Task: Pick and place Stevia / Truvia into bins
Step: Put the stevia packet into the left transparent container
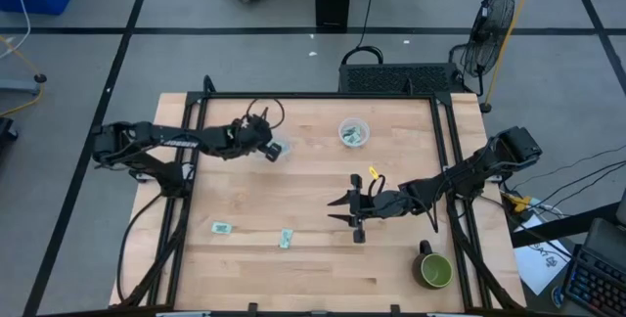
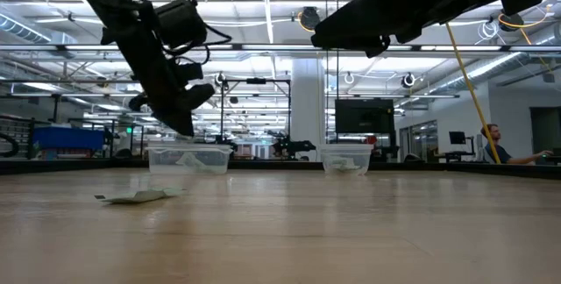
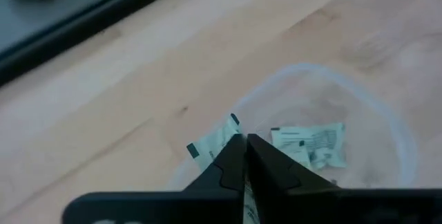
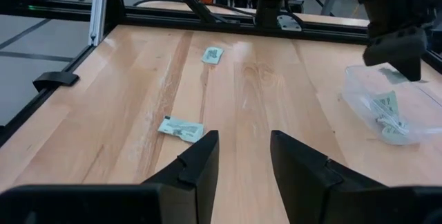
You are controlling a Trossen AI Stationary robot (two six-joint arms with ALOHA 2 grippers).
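My left gripper (image 1: 273, 150) (image 3: 245, 143) hangs over the clear oval tub (image 1: 277, 153) (image 3: 387, 127), shut on a pale green and white sachet. More sachets (image 3: 309, 145) lie inside that tub. The round clear cup (image 1: 353, 133) (image 2: 344, 159) also holds sachets. Two loose sachets lie flat on the table, one (image 1: 221, 227) (image 4: 213, 54) near the left side and one (image 1: 286, 239) (image 4: 181, 128) beside it. My right gripper (image 1: 353, 211) (image 4: 243, 156) hovers open above mid-table, to the right of them, touching nothing. My left gripper pinches a sachet between its two shut fingers, coming from above and pointing down. One end of the sachet (image 3: 210, 143) sticks out beside the fingertips, and a pale strip shows between the fingers. The sachet is lifted clear, above the tub's inside.
A dark green mug (image 1: 433, 270) stands near the table's near right corner. A small yellow item (image 1: 372, 172) is attached to the right gripper's cable. A black frame (image 1: 323, 95) runs around the wooden table. Bare wood shows between the two loose sachets and the mug.
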